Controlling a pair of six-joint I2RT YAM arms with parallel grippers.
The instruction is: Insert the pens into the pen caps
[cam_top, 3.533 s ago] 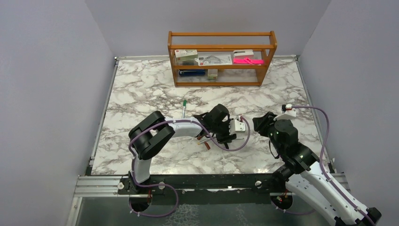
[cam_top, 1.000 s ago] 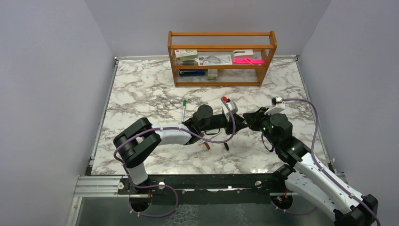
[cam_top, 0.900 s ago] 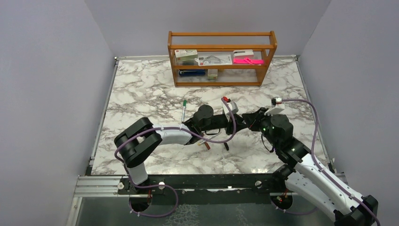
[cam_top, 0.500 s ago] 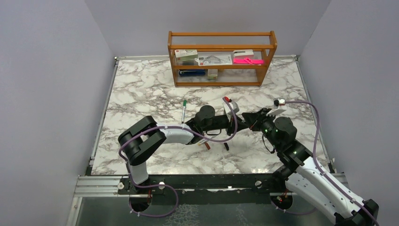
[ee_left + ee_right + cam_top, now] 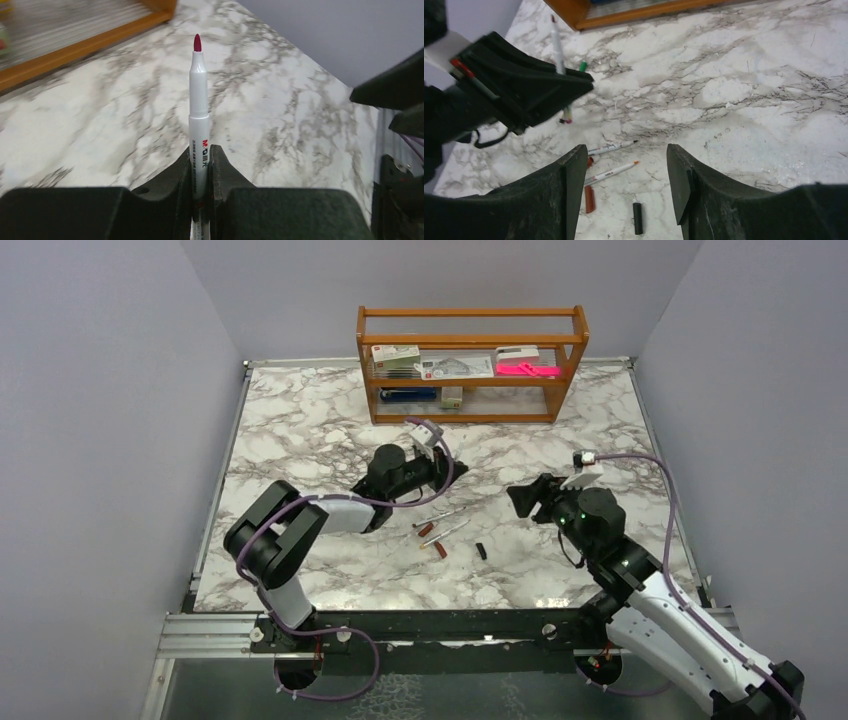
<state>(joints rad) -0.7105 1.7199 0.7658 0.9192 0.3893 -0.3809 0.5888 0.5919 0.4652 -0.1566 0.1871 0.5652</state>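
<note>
On the left, the left tool (image 5: 201,150) is pinched narrow on the barrel of the red-tipped pen (image 5: 198,100). The pen stands up out of the jaws with its bare tip free. We judge it is gripped low on the barrel so that the whole writing end stays clear for a cap to slide on. In the overhead view this tool is lifted off the surface (image 5: 300,430), left of centre and toward the far side. Just beyond it a green cap (image 5: 583,65) peeks out, mostly hidden.

In the middle, near the front of the scene, two loose pens (image 5: 611,172) lie almost parallel and just apart. The red-brown caps (image 5: 589,199) rest at their left ends, and the black cap (image 5: 638,218) lies a little to the right, apart from all of them.

On the right, the right tool (image 5: 624,150) is spread wide and empty, held up to the right of that cluster. We take this as lining up to pick a cap, though we cannot tell which.

The surface is white marble with grey veining and metal edging. At its far edge stands a wooden rack (image 5: 470,340) holding small boxes and a pink object (image 5: 527,369). Plain pale grey-lilac walls (image 5: 100,440) close in the left, far and right sides.
</note>
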